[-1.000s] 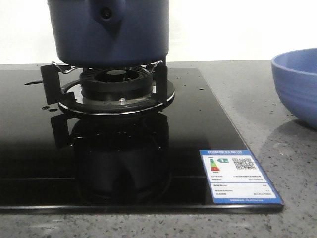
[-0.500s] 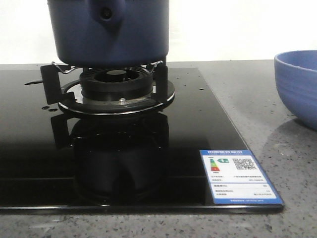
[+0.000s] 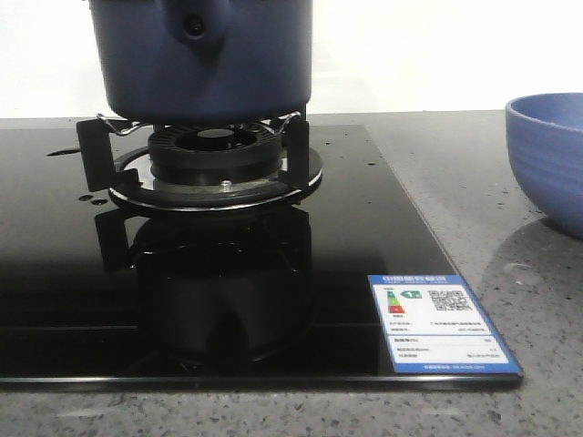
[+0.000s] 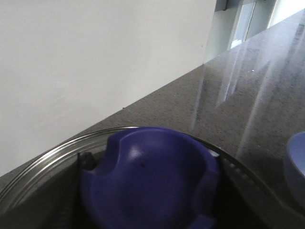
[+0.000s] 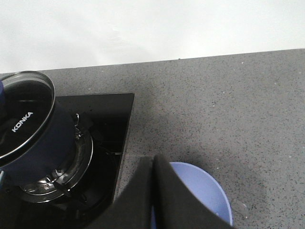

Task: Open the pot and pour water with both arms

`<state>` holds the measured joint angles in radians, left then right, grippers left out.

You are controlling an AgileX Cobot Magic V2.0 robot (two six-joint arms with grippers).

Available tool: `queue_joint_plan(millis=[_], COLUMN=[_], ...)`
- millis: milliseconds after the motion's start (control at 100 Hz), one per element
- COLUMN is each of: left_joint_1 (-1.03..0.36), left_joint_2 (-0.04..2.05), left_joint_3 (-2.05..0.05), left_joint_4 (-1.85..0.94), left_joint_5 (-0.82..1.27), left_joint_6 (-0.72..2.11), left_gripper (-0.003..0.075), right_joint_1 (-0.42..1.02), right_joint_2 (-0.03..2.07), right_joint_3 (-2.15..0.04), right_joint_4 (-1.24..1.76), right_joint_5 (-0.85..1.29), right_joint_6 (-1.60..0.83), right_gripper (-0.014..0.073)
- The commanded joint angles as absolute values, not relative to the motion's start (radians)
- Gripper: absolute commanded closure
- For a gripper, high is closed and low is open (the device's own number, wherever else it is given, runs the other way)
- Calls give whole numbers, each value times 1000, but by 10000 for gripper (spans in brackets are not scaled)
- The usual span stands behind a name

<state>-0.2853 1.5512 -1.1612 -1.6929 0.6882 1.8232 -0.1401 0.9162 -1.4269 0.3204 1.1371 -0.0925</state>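
The dark navy pot [image 3: 205, 64] stands on the gas burner [image 3: 214, 159], its handle mount facing me. In the right wrist view the pot [image 5: 43, 148] carries a glass lid [image 5: 21, 119] marked KONKA. The left wrist view is very close over the lid's blue knob [image 4: 147, 181] and steel rim [image 4: 43, 162]. The left gripper's fingers do not show clearly there. My right gripper [image 5: 153, 160] is shut and empty, its black fingers pressed together above the periwinkle bowl [image 5: 200, 191], to the right of the pot.
A black glass hob [image 3: 228, 300] with a blue energy sticker [image 3: 442, 323] lies on the grey speckled counter [image 5: 214, 105]. The bowl [image 3: 551, 159] stands on the counter right of the hob. A white wall runs behind.
In the front view the bowl's edge sits slightly further right than a second ago. The pot and burner have hardly shifted.
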Motion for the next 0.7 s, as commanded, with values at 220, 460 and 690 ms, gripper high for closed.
queue_joint_plan(millis=[220, 460, 690], left_joint_1=[-290, -290, -290], left_joint_2=[1490, 1490, 1490], left_joint_3=[-1187, -1187, -1187], left_joint_4=[-1648, -1641, -1637], left_joint_5=[751, 737, 732], left_joint_6=[1771, 1744, 1718], left_gripper=[510, 510, 402], right_joint_1=[-138, -138, -138], right_joint_2=[909, 909, 909], right_joint_3=[-1456, -1456, -1456], right_joint_4=[320, 320, 320], right_joint_5=[1075, 1088, 1095], right_joint_6=[-103, -103, -103], right_gripper=[658, 658, 658])
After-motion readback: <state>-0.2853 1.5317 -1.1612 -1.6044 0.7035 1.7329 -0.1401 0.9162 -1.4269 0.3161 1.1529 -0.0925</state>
